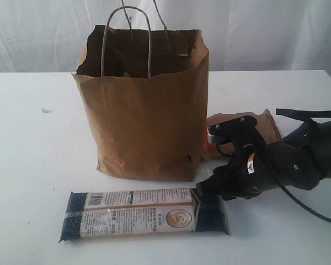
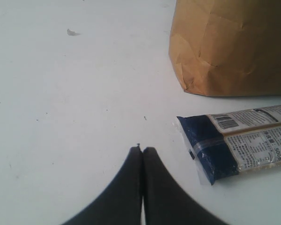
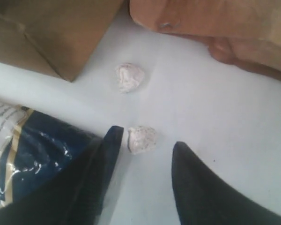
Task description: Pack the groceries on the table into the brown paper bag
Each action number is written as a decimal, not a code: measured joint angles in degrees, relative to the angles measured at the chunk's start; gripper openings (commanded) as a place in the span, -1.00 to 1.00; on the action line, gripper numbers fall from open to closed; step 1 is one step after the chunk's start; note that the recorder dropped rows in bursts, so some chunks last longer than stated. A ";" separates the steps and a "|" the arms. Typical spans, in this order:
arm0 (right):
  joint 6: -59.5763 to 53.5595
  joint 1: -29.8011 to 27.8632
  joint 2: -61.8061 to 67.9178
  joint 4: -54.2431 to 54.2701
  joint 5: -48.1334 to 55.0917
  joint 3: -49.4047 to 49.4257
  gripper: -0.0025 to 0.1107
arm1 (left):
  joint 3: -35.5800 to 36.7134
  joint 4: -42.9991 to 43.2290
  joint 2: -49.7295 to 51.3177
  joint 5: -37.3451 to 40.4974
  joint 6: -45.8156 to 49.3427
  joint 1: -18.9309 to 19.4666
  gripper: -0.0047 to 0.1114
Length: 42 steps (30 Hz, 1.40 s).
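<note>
Left gripper [image 2: 142,150]: fingers pressed together, empty, low over table [image 2: 61,93]; outside exterior view.
Brown paper bag [image 1: 146,105]: upright, mid-table.
Noodle pack [image 1: 146,215]: flat before bag.
Right gripper [image 3: 147,140]: angled down at pack's end, fingers parted astride one candy [image 3: 141,139], not clamped; second candy [image 3: 129,77] near.
Pouch [image 1: 267,130]: behind right arm, partly hidden.

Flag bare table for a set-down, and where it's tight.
Free: the wide table left of the brown paper bag and past the noodle pack left end, with only the shut left pincer there. Crowded: right of the bag, where the pouch, candies, pack end and open right pincer bunch together.
</note>
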 measured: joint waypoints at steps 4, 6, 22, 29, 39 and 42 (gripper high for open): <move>0.02 0.00 1.05 -0.20 -0.89 -0.32 -0.20 | 0.00 0.00 0.00 0.00 0.00 0.00 -0.92; 0.02 0.00 1.57 -0.20 -1.00 -1.05 -0.20 | 0.00 0.00 0.00 0.00 0.00 0.00 -0.92; 0.13 -0.03 3.74 -0.22 4.37 -3.11 -0.28 | 0.00 0.00 0.00 0.00 0.00 0.00 -0.92; 0.13 -0.03 3.86 -0.22 4.32 -3.11 -0.29 | 0.00 0.00 0.00 0.00 0.00 0.00 -0.92; 0.13 -0.03 3.86 -0.22 4.08 -4.64 -0.29 | 0.00 0.00 0.00 0.00 0.00 0.00 -0.92; 0.13 -0.03 3.86 -0.22 4.64 -5.29 -0.29 | 0.00 0.00 0.00 0.00 0.00 0.00 -0.92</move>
